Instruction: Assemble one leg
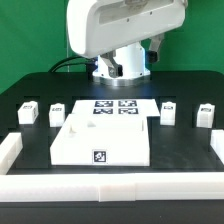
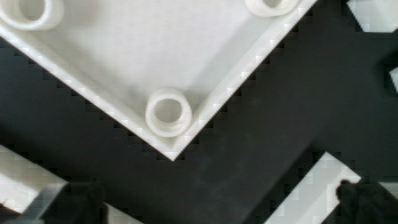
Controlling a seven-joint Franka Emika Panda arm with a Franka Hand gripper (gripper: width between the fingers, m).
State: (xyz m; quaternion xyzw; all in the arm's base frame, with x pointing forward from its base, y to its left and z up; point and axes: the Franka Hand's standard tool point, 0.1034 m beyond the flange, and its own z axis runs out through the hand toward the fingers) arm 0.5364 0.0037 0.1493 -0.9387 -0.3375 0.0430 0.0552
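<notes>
The pincer (image 2: 205, 203) hangs with its fingers (image 2: 50, 200) spread apart over a corner of the panel (image 1: 100, 138). On the bench (image 1: 185, 88), well aside, a leg (image 1: 57, 114) stands at the panel's 9 o'clock, with others at 3 o'clock.

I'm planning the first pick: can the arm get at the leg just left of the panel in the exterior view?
Probably yes: that leg stands apart from the panel and the outer leg, nothing over it, and the tool looks open.
</notes>
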